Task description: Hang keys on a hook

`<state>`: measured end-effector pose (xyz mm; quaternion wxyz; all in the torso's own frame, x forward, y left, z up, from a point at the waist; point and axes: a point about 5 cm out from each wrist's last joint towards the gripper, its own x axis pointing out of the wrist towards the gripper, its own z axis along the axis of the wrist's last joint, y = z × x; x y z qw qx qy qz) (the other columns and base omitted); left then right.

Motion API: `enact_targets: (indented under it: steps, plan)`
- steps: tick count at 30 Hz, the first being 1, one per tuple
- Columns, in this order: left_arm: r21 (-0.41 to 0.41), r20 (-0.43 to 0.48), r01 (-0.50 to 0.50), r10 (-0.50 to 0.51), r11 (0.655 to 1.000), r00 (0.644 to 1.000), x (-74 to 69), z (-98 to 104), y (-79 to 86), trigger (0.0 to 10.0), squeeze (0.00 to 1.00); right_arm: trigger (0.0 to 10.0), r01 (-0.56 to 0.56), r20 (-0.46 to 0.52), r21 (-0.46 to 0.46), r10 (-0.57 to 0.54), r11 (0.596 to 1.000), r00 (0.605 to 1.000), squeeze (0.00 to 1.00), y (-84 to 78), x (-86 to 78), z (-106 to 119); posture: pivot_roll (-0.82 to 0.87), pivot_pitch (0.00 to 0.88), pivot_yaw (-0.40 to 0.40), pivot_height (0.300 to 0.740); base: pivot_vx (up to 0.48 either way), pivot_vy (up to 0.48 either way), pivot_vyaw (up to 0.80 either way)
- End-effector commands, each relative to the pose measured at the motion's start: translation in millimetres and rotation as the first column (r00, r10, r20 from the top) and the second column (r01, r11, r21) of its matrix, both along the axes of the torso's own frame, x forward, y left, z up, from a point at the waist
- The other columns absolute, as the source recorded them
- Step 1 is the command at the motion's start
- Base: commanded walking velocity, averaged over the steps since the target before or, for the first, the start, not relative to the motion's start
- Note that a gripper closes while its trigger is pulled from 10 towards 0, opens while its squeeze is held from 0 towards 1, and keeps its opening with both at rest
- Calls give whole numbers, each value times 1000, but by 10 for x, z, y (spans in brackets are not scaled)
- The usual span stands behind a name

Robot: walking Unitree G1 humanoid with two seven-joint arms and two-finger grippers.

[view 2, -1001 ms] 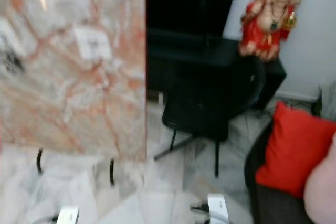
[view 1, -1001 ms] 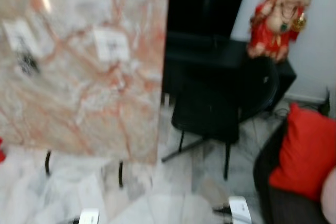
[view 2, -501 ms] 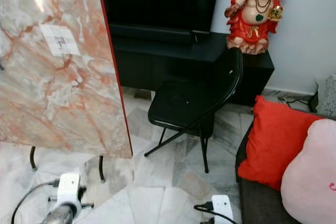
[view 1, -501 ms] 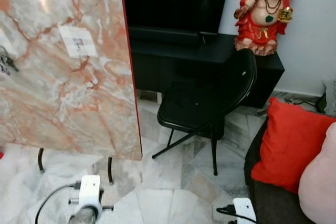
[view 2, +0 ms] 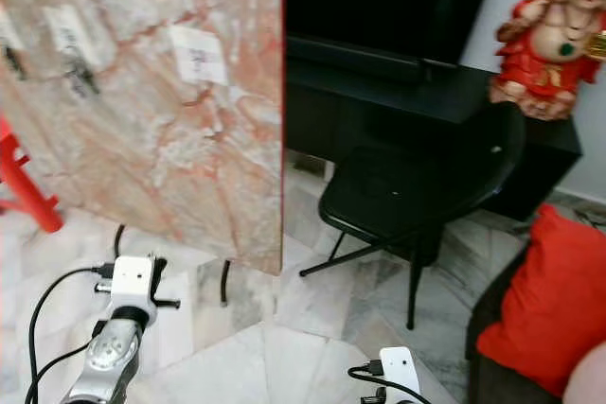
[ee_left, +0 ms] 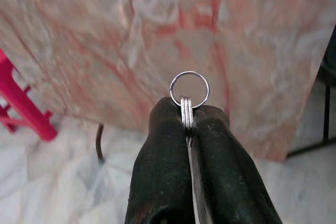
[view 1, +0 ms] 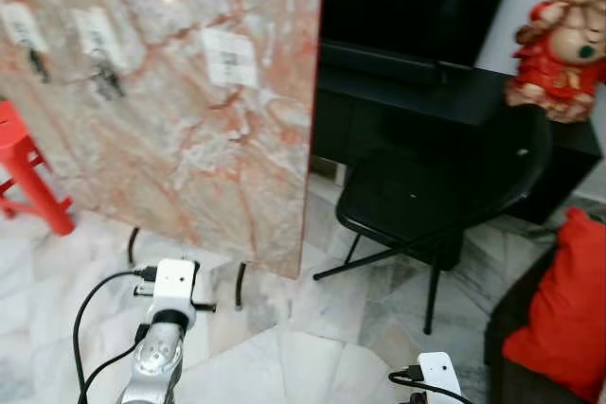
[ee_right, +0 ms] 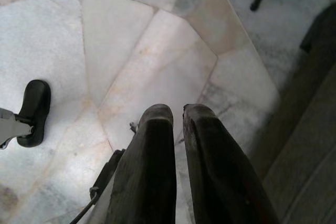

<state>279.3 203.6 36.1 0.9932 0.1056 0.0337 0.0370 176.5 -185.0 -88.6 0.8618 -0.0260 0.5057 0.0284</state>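
A silver key ring [ee_left: 189,88] sticks out between the fingertips of my left gripper [ee_left: 187,115], which is shut on the keys. It points at a tall pink marble board [view 1: 189,139] a short way ahead. The board carries white labels [view 1: 229,56] with bunches of keys hanging beneath the two left ones, high on its left part. My left arm [view 1: 161,338] reaches up from the bottom left, below the board's lower edge. My right gripper [ee_right: 177,115] hangs over the floor tiles with its fingers together and nothing between them.
The board stands on thin black legs [view 1: 239,286]. A red stool [view 1: 28,172] is at its left. A black folding chair [view 1: 426,205] sits to the right before a black TV cabinet [view 1: 454,101] with a red statue [view 1: 563,40]. A red cushion [view 1: 568,319] lies far right.
The camera has swung left: the board now takes up more of the picture and the red stool has come into view. My left arm shows higher in the eye views.
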Motion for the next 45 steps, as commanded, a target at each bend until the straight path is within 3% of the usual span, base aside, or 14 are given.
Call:
enact_targets:
  steps: [1, 8, 18, 36, 45]
  plan:
    - [-8, 46, 15, -14, 1000, 999, 39, 81, -65, 10000, 0, 10000, -6, 3, -10, 6, 1000, 1000, 0, -28, 1, 5, 33, 0, -58, 740, 0, 0, 800]
    - [-20, 124, 88, -85, 996, 989, 105, 241, -216, 10000, 0, 10000, 0, 2, -11, 0, 1000, 1000, 0, -24, -10, -1, 32, 0, -56, 740, 0, 0, 800]
    - [-46, 150, 120, -112, 992, 982, 100, 316, -330, 10000, 0, 10000, 16, -4, 9, -16, 1000, 1000, 0, -5, -35, -14, 30, 0, -52, 740, 0, 0, 0]
    - [-60, 185, 129, -116, 990, 976, 200, 490, -349, 10000, 0, 10000, 14, -2, 13, -14, 1000, 1000, 0, 4, -30, -13, 33, 0, -55, 740, 0, 0, 0]
    - [-69, 185, 135, -121, 988, 975, 205, 515, -343, 10000, 0, 10000, 24, -4, 14, -24, 1000, 1000, 0, 0, -23, -10, 38, 0, -55, 740, 264, 0, 0]
